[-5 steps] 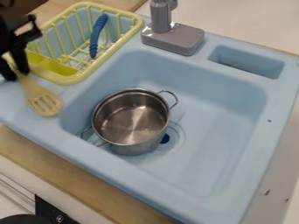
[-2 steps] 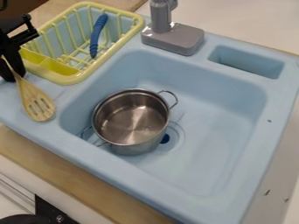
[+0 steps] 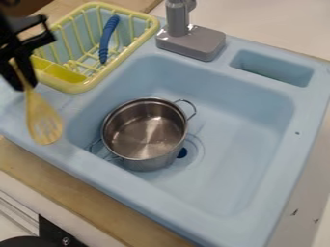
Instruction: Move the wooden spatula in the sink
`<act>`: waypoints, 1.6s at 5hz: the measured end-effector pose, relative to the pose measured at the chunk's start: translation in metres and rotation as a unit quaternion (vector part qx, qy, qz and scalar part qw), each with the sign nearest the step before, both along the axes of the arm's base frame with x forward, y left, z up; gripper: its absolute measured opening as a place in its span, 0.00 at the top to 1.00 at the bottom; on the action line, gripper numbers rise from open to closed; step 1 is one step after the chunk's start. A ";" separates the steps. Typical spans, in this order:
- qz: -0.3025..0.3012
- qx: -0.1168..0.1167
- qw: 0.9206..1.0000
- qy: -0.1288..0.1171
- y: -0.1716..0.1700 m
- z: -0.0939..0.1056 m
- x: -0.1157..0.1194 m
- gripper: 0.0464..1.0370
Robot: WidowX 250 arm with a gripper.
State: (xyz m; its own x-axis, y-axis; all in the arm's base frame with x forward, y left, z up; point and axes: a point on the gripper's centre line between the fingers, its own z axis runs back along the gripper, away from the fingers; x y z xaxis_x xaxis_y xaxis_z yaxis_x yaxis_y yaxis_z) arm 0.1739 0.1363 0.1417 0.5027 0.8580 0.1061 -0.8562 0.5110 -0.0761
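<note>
Jaws of the black gripper [image 3: 20, 83] pinched narrow on the wooden spatula [image 3: 44, 126] by its handle, over the left rim of the sink [image 3: 226, 120]. Step looks like carrying it in: clear rim and pot [image 3: 145, 132] height, swing right, lower slowly, release low. Blade points down toward the near edge, long axis steep, slanting upper left to lower right.

Tool [image 3: 24, 79] grips 1 wooden spatula [image 3: 44, 120] | 1 metal pot [image 3: 145, 132] in sink [image 3: 241, 144]
</note>
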 end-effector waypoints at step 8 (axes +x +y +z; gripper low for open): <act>-0.109 0.029 0.993 -0.040 -0.119 -0.020 0.061 0.97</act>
State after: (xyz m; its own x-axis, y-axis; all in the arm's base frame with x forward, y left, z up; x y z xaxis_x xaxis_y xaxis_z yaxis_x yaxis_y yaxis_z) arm 0.2350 0.0171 0.1214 0.6643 0.7207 0.1985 -0.7168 0.6894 -0.1045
